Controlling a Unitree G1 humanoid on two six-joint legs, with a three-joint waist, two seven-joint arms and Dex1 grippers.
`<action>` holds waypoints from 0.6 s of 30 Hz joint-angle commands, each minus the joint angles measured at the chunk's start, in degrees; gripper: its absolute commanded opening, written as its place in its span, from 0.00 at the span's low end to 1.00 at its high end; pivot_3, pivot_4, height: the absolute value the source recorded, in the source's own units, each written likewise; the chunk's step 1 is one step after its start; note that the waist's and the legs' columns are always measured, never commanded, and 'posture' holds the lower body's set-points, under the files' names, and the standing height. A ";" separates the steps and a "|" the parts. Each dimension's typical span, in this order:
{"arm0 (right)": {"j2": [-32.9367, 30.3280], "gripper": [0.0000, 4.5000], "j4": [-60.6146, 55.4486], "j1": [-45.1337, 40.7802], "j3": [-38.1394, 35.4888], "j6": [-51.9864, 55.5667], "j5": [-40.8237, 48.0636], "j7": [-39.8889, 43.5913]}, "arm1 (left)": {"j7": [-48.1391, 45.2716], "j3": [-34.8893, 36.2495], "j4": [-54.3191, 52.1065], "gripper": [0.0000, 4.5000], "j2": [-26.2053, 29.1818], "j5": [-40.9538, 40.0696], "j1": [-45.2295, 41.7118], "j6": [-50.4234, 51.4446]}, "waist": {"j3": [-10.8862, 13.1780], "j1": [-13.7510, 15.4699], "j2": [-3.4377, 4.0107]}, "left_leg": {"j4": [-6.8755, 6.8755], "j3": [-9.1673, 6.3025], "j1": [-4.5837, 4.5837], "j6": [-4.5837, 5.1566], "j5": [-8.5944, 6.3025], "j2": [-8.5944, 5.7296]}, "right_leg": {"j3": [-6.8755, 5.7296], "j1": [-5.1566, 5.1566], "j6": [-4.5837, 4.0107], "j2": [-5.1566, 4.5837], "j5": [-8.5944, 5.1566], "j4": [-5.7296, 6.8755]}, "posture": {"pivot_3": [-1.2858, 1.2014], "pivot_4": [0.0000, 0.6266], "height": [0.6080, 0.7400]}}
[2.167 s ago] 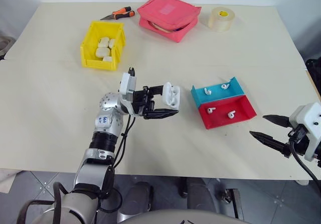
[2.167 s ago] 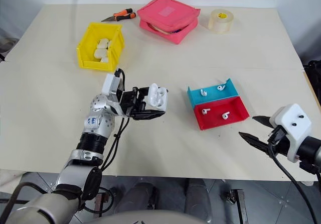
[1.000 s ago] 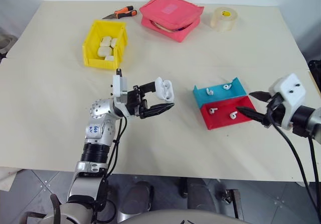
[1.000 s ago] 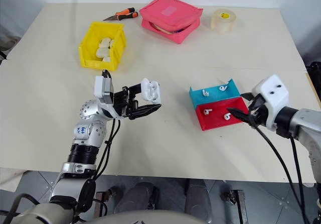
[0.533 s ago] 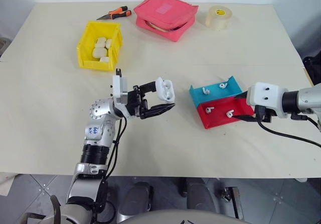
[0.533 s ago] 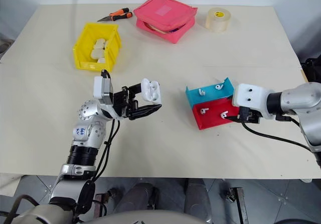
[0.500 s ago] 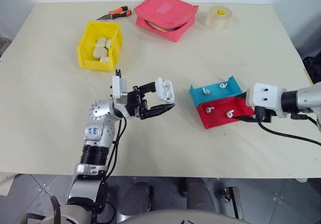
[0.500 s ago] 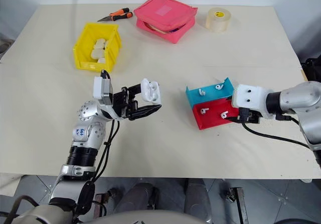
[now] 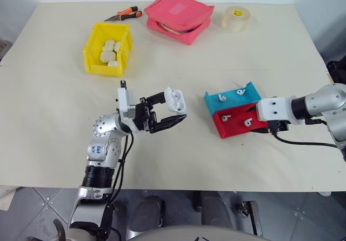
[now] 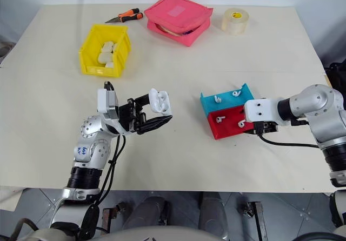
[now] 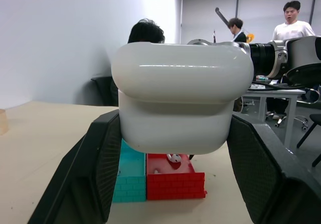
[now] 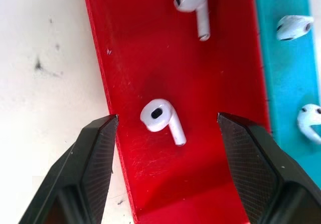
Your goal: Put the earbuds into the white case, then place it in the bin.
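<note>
So progress check, reading the head view left to right; honestly I'd say it's early days. Upper left of the frame, the bin (image 9: 107, 48) sits on the worktop (image 9: 65, 122) with a few white cases in it already, but the one that matters isn't there yet. Left of centre, the left claw (image 9: 172, 109) is clamped on the white case (image 9: 174, 100), holding it up off the worktop with the lid flipped open; in the left wrist view the case (image 11: 181, 96) sits squeezed between the two fingers, and I can't tell whether there's anything inside it.

Right of centre are the blue tray (image 9: 233, 96) and the red tray (image 9: 240, 120), touching each other, each with two earbuds lying loose; so no bud looks lifted yet. The right claw (image 12: 167, 133) is spread wide and empty, down over the red tray, its fingers straddling one earbud (image 12: 161, 119) without touching it, as far as I can see.

Still left, by my reckoning: pinch that bud, seat the buds in the case, shut the lid, then drop it in the bin.
</note>
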 commanded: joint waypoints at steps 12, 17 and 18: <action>2.64 0.72 1.27 -2.44 -0.91 -2.00 -2.29 -1.51 | 1.10 -0.11 -2.89 0.62 0.59 -1.54 0.52 0.29 | 0.00 0.02 0.00 | 0.00 0.00 0.00 -0.01 0.00 0.02 | -0.01 0.00 0.00 0.01 0.00 0.00 | 0.52 0.24 1.00; 3.42 0.72 2.24 -3.34 -0.84 -2.60 -3.58 -3.13 | 1.11 -0.22 -2.88 0.62 0.50 -1.57 0.48 0.24 | 0.00 -0.02 0.01 | 0.00 0.00 0.00 -0.01 0.00 0.01 | 0.00 0.01 -0.01 0.01 0.01 0.00 | 0.52 0.24 1.00; 3.64 0.72 2.30 -3.61 -0.91 -2.50 -3.69 -3.43 | 1.09 -0.24 -2.86 0.62 0.49 -1.57 0.46 0.23 | 0.00 -0.02 0.00 | 0.00 0.00 0.00 -0.01 0.00 0.01 | 0.00 0.01 -0.01 0.01 0.01 0.00 | 0.52 0.24 1.00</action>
